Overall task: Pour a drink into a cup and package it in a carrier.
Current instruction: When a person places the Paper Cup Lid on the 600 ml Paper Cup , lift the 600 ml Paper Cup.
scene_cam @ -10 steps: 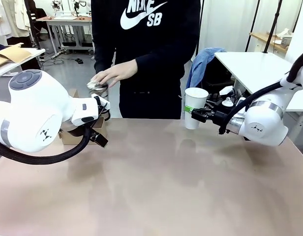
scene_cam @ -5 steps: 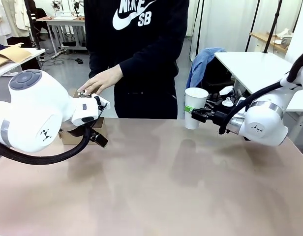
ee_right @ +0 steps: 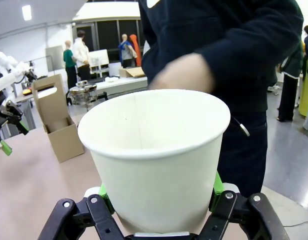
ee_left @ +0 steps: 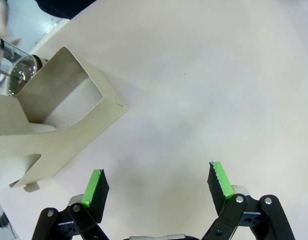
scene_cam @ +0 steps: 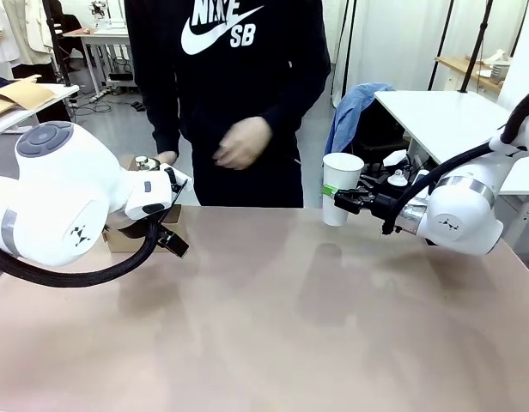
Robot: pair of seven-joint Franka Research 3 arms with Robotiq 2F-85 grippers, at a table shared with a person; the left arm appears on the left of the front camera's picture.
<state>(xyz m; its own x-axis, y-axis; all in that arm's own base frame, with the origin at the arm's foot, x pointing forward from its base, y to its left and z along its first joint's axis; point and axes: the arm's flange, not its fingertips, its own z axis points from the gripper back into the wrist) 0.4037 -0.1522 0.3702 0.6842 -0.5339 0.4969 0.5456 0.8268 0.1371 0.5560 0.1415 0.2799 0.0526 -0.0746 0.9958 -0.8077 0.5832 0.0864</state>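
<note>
- A person in a dark sweatshirt is standing at the far side of the table (scene_cam: 273, 326), holding one hand (scene_cam: 243, 142) in front of the body – it is blurred.
- A blue cloth (scene_cam: 355, 107) is hanging over a chair behind the right arm, beside a white side table (scene_cam: 445, 120).
- The left arm's big white body is covering most of the carrier (scene_cam: 118, 236) in the front view; only brown corners are peeking out near the table's far left edge.
- The jug (scene_cam: 146, 163) is standing just behind the carrier. Only its metal top is showing there, and I cannot tell what is inside it.
- The left gripper (ee_left: 159, 182) is hanging over bare table with its jaws spread wide and holding nothing. The carrier (ee_left: 54, 125) is lying just beside its one finger, apart from it, and the jug's glass (ee_left: 11, 70) is cut off at the picture's edge.
- The right gripper (scene_cam: 342, 202) is pinching the cup (scene_cam: 340, 187) – the green pads are pressing on both its sides, about halfway up the wall.
- The cup is staying upright over the far edge of the table, right of the middle. Its bottom is not touching the table.
- In the right wrist view the cup (ee_right: 154, 150) is hiding the fingertips of the right gripper (ee_right: 160, 190).
</note>
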